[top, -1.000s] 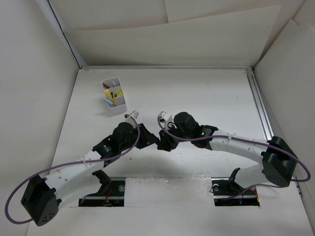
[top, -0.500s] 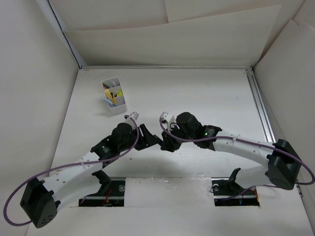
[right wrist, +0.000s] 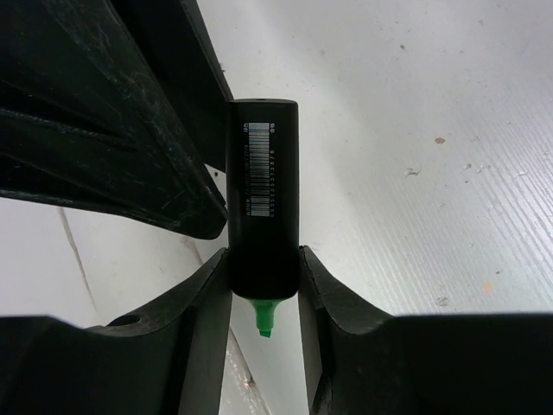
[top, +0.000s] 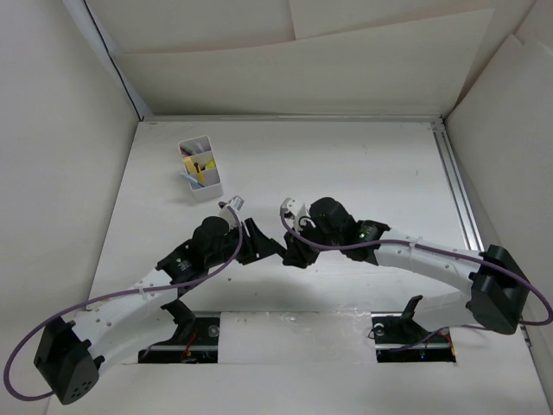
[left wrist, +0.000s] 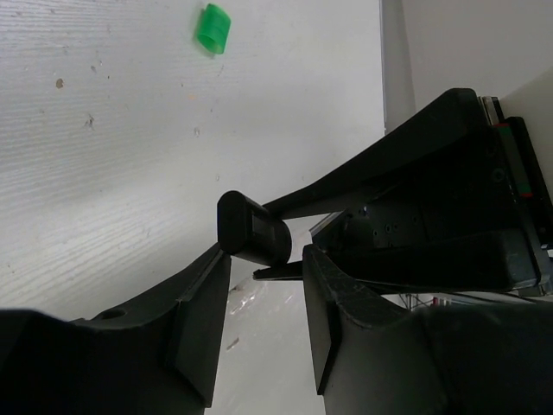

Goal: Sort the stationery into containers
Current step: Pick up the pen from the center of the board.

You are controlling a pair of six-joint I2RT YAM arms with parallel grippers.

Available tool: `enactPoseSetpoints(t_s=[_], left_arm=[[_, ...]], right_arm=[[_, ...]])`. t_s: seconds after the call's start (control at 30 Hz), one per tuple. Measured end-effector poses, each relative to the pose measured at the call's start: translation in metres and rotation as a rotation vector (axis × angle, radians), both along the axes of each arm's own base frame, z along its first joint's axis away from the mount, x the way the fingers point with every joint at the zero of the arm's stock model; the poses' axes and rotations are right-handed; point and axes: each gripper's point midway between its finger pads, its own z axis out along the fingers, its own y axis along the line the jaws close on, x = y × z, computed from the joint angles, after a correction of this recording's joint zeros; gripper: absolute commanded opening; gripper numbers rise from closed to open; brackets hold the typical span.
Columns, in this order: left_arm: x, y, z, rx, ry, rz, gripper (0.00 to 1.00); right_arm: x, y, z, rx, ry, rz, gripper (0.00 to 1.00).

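Right gripper (right wrist: pixel 263 256) clamps an uncapped green highlighter (right wrist: pixel 262 173). Left gripper (left wrist: pixel 266 252) stands released at its butt end. Green cap (left wrist: pixel 212 28) lies on the tabletop (left wrist: pixel 104 130), 12 o'clock.

**Black and white, with spots of green**

The tabletop (top: pixel 363 164) is plain white, finely ridged in the wrist views and flecked with a few small dark specks. The highlighter (right wrist: pixel 262 216) has a black barrel with a barcode printed on it in white, and its tip is bright green. A cap (left wrist: pixel 212 28) of the same bright green lies on the tabletop. The box (top: pixel 207 190) near the tabletop's far left corner is white, with yellow, light blue and a touch of red showing inside. The left arm (top: pixel 121 303) and right arm (top: pixel 423 259) have white shells and black joints. The left gripper (left wrist: pixel 265 252) and right gripper (right wrist: pixel 263 255) are black. Purple cables (top: pixel 34 333) loop along both arms, and a small green light (top: pixel 355 233) glows on the right arm.
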Motion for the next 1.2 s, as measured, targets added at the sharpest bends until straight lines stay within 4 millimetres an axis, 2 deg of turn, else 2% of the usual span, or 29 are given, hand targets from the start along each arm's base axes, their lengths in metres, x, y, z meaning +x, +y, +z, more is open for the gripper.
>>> enactPoseSetpoints(t_s=[0.4, 0.53, 0.87, 0.93, 1.03, 1.07, 1.2], left_arm=[[0.001, 0.001, -0.001, 0.0, 0.005, 0.009, 0.23], [0.003, 0.002, -0.002, 0.005, 0.002, 0.021, 0.25], [0.008, 0.004, -0.004, 0.018, -0.006, 0.052, 0.24], [0.009, 0.004, -0.004, 0.019, -0.006, 0.054, 0.17], [0.01, 0.003, -0.001, 0.001, -0.007, 0.058, 0.02], [0.011, 0.002, 0.002, -0.009, -0.014, 0.059, 0.0], [0.012, 0.002, 0.003, -0.01, -0.014, 0.066, 0.0]], right_arm=[[-0.006, 0.002, 0.001, 0.01, 0.006, 0.04, 0.13], [-0.007, 0.002, 0.001, 0.01, 0.002, 0.045, 0.13], [-0.015, 0.004, 0.0, 0.007, 0.013, 0.073, 0.12], [-0.016, 0.004, 0.0, 0.006, 0.013, 0.079, 0.12], [-0.016, 0.004, 0.0, 0.003, 0.009, 0.08, 0.12], [-0.016, 0.004, -0.001, 0.002, 0.008, 0.079, 0.12], [-0.015, 0.004, 0.0, 0.001, 0.003, 0.073, 0.35]])
